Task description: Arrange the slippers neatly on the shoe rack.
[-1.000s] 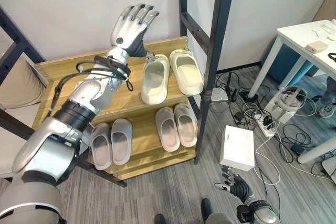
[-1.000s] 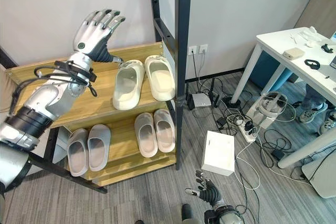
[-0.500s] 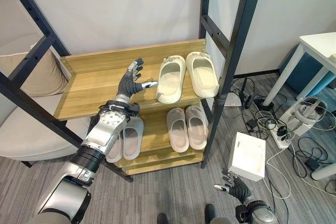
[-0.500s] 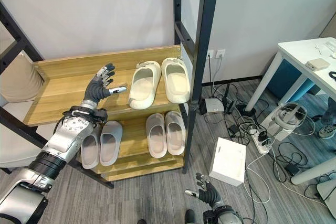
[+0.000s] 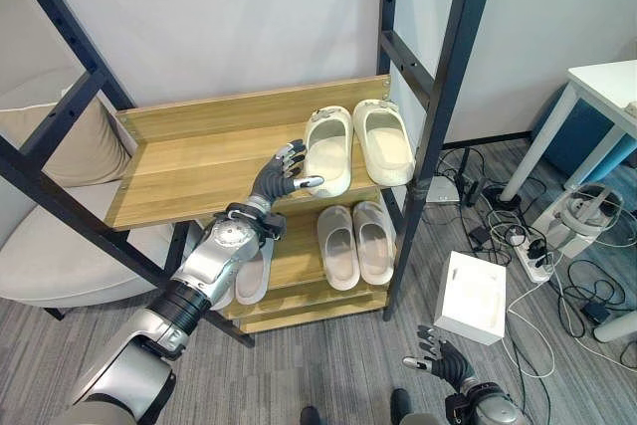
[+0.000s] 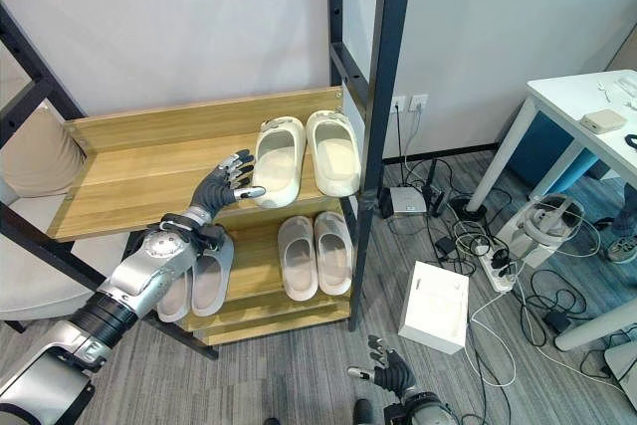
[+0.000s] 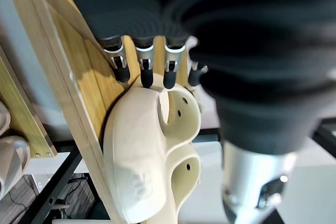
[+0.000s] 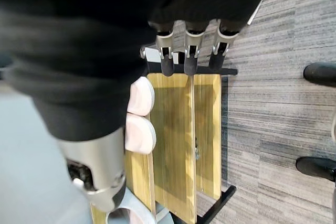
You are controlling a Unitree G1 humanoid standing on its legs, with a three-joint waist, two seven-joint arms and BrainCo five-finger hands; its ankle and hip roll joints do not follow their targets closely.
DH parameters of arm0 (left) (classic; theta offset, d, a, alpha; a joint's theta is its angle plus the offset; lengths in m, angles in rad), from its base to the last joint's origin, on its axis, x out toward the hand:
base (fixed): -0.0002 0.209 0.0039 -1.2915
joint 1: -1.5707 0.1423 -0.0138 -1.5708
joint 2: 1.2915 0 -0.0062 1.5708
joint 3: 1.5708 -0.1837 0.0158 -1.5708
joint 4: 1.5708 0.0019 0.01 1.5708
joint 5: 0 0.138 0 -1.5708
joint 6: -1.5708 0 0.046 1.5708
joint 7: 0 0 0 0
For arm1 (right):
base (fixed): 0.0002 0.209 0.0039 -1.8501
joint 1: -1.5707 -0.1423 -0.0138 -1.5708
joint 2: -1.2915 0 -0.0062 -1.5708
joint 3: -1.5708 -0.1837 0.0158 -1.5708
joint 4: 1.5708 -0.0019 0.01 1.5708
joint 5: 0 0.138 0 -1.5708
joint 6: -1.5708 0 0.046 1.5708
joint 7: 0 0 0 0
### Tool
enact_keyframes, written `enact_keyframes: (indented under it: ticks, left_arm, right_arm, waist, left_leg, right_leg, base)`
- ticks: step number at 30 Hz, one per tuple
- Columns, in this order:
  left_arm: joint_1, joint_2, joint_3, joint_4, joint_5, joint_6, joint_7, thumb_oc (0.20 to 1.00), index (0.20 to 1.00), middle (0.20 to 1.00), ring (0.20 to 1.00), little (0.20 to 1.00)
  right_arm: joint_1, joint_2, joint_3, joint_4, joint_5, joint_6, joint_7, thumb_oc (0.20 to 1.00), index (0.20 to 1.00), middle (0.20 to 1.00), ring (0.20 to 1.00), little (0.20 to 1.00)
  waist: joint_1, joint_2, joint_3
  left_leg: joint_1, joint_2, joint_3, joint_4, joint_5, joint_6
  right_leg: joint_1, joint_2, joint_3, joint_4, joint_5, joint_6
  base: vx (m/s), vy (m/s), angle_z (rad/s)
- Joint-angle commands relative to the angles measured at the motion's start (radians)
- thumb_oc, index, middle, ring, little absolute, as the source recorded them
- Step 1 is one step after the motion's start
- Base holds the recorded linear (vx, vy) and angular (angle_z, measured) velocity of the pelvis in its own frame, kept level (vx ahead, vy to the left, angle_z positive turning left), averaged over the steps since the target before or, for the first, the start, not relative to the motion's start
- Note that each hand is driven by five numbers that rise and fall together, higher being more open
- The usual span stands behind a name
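Wooden shoe rack (image 5: 189, 161) with black metal frame, two shelves, against a pale wall. Beige cushioned seat (image 5: 45, 246) at the rack's left side. White desk (image 5: 607, 82) at far right, over grey carpet floor (image 5: 328, 370) strewn with cables. White box (image 5: 468, 298) on the floor just right of the rack's front post.

On the top shelf, right end: cream slippers (image 5: 360, 144), a pair side by side, toes toward the wall, the left one angled a little. On the lower shelf: pinkish-grey slippers (image 5: 356, 243) paired under them, and grey slippers (image 6: 207, 274) at the left, partly hidden behind the left arm.

Left hand (image 5: 277, 178) reaching over the top shelf's front edge, fingers (image 7: 145, 72) straight and spread, holding nothing, dark tips at the heel of the left cream slipper; contact not clear. Right hand (image 5: 438, 360) low over the floor near the box, fingers relaxed and extended, holding nothing.
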Motion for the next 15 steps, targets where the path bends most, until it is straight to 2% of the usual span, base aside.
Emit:
enact_keyframes:
  ticks: [1,5,8,12,15]
  left_arm:
    - [-0.125,-0.047,-0.015,0.026,-0.040,-0.021,-0.014,1.000,1.000,1.000,1.000,1.000]
    - [-0.170,-0.130,-0.008,0.056,-0.037,-0.031,0.014,1.000,1.000,1.000,1.000,1.000]
    - [-0.184,-0.158,0.001,0.073,-0.035,-0.036,0.023,1.000,1.000,1.000,1.000,1.000]
    - [-0.186,-0.156,0.020,0.101,-0.003,-0.040,0.031,1.000,1.000,1.000,1.000,1.000]
    - [-0.167,-0.116,0.069,0.139,0.056,-0.047,0.049,1.000,1.000,1.000,1.000,1.000]
  right_arm:
    - [-0.046,-0.004,0.008,-0.044,-0.005,-0.014,0.000,1.000,1.000,1.000,1.000,1.000]
    - [-0.057,0.004,0.011,-0.030,0.001,-0.018,-0.004,1.000,1.000,1.000,1.000,1.000]
    - [-0.064,0.008,0.013,-0.022,0.005,-0.021,-0.009,1.000,1.000,1.000,1.000,1.000]
    - [-0.067,0.011,0.012,-0.013,0.003,-0.024,-0.011,1.000,1.000,1.000,1.000,1.000]
    - [-0.069,0.016,0.012,-0.009,0.003,-0.032,-0.010,1.000,1.000,1.000,1.000,1.000]
  waist:
    - [-0.026,-0.009,0.028]
    - [-0.034,-0.010,0.026]
    - [-0.037,-0.011,0.026]
    - [-0.036,-0.010,0.026]
    - [-0.030,-0.011,0.024]
  left_leg:
    - [0.059,-0.033,-0.016,0.001,-0.192,0.039]
    - [0.059,-0.035,-0.017,0.001,-0.192,0.039]
    - [0.057,-0.035,-0.018,0.001,-0.191,0.038]
    - [0.057,-0.035,-0.017,0.001,-0.191,0.038]
    - [0.062,-0.032,-0.015,0.001,-0.191,0.036]
  right_leg:
    - [0.089,-0.019,-0.034,0.002,-0.172,0.064]
    - [0.089,-0.020,-0.036,0.002,-0.172,0.062]
    - [0.087,-0.020,-0.037,0.002,-0.172,0.062]
    - [0.087,-0.021,-0.036,0.002,-0.172,0.062]
    - [0.092,-0.020,-0.038,0.002,-0.175,0.058]
  base:
    - [0.00,0.000,0.00]
    - [0.00,0.000,0.00]
    - [0.00,-0.001,0.01]
    - [0.00,0.000,0.00]
    - [0.00,0.000,0.00]
